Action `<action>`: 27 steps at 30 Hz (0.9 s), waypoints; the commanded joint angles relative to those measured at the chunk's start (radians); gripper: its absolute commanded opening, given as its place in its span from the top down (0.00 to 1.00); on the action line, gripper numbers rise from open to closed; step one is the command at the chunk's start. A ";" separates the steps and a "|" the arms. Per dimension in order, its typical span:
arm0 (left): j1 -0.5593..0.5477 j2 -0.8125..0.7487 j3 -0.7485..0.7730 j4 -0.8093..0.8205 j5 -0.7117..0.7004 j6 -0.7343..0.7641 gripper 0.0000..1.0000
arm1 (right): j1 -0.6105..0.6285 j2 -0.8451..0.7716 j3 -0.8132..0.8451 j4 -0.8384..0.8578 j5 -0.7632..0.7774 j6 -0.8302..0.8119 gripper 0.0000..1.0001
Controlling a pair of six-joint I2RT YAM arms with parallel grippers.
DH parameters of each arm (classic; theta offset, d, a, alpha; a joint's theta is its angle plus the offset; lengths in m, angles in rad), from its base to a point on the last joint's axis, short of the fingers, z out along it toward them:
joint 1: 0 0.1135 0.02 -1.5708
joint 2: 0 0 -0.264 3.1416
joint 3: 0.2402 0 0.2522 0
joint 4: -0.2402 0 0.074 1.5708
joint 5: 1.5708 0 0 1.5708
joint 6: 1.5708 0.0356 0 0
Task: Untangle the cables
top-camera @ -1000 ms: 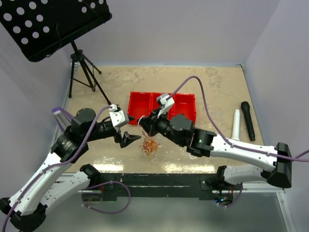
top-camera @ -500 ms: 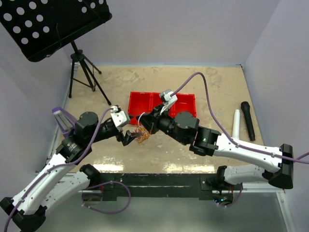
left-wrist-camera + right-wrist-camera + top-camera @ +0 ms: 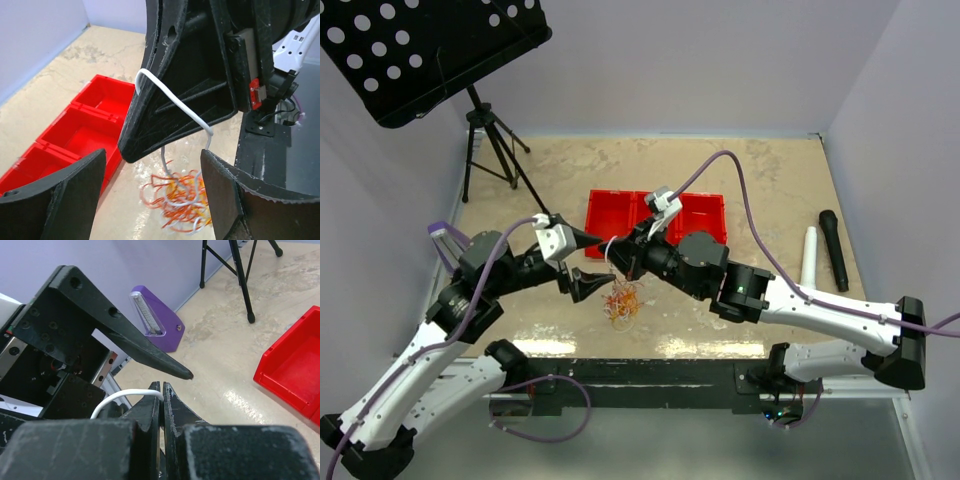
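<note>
From above, my right gripper (image 3: 626,258) is pinched shut on a white cable (image 3: 612,248), lifting it over the near middle of the table (image 3: 770,180), just in front of the red bin (image 3: 595,200). The rest of the cables (image 3: 623,302), an orange, red and white knot, hang below it. I cannot tell whether they touch the table. My left gripper (image 3: 590,266) stands wide open just left of them, holding nothing.

In my left wrist view, the white cable arcs over my right finger and drops into the knot, between my spread fingers (image 3: 55,195).

In my right wrist view, my jaws are pressed together with the white cable running in between them. One left finger (image 3: 140,347) reaches across just above.

I judge these cords to be nearly weightless, limp and a little springy, so they will sag, snag on each other and slip from a loose pinch. The best hold for my left looks to be a single free loop at the knot's edge, not its dense middle, so that pulling apart loosens rather than tightens.
</note>
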 commanded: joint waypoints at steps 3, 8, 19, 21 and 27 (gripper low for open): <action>0.003 0.030 -0.045 0.133 0.049 -0.116 0.24 | 0.002 0.002 0.035 0.059 -0.018 0.021 1.00; 0.003 0.031 -0.090 0.168 0.023 -0.124 0.39 | 0.002 0.005 0.045 0.084 -0.045 0.038 1.00; 0.001 0.019 -0.096 0.168 -0.041 -0.135 0.61 | 0.002 -0.016 0.047 0.098 -0.093 0.056 1.00; 0.003 0.025 -0.105 0.199 -0.026 -0.158 0.61 | 0.002 -0.012 0.053 0.110 -0.095 0.062 1.00; 0.004 0.043 -0.125 0.254 -0.067 -0.238 0.62 | 0.002 0.018 0.091 0.159 -0.102 0.082 1.00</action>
